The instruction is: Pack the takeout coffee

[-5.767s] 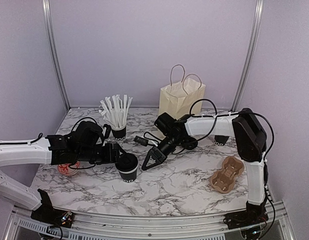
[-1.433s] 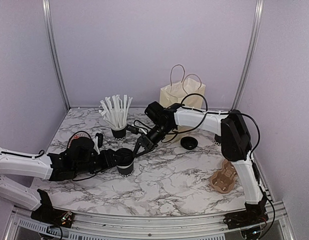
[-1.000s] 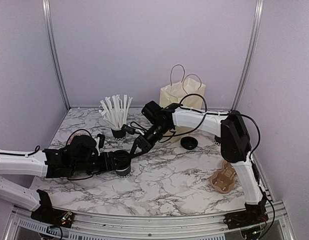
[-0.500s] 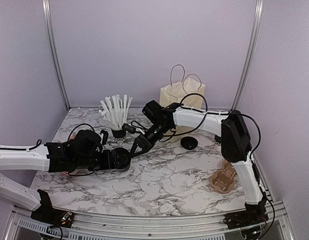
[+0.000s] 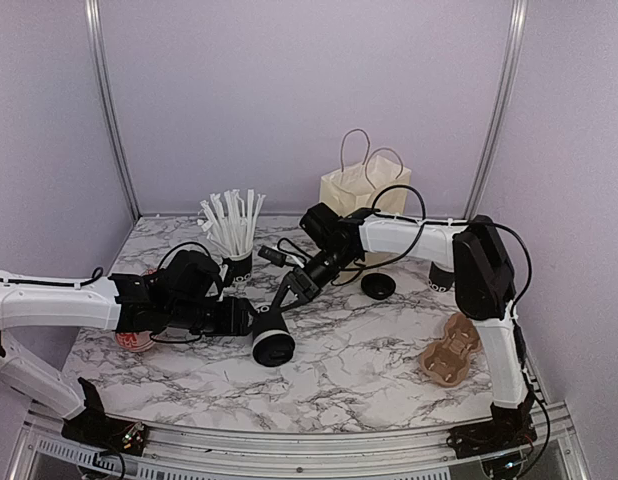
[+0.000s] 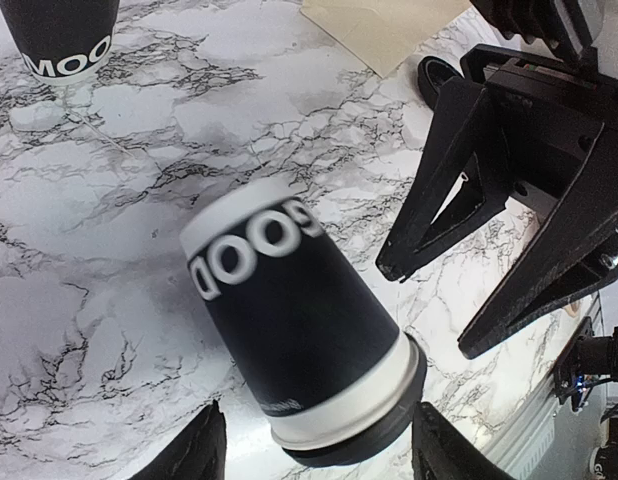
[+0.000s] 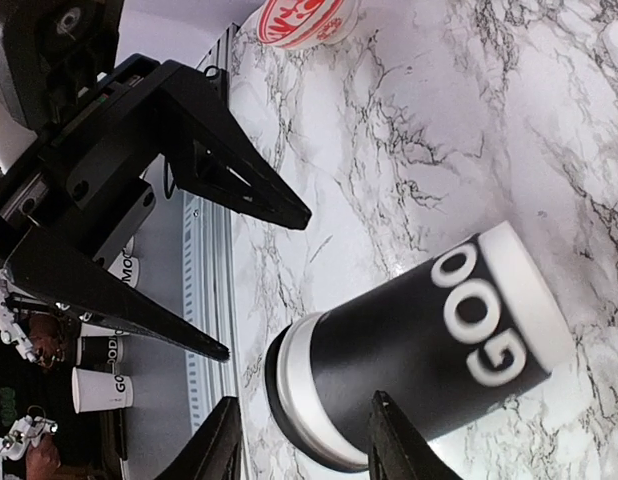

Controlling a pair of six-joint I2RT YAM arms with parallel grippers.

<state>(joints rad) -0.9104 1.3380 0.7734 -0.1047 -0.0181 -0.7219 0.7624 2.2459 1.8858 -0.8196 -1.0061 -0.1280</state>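
Black takeout coffee (image 6: 299, 340) sideways between left fingers (image 6: 199, 455)

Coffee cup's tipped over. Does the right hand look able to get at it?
Probably yes. The takeout coffee lies on its side just beside the right hand, whose fingers are open, with nothing between. The left hand, also open, is close and may crowd it.

Tipped coffee (image 5: 272, 341) between left tool (image 5: 245, 320) and right tool (image 5: 288, 298), straw cup (image 5: 238, 266) behind
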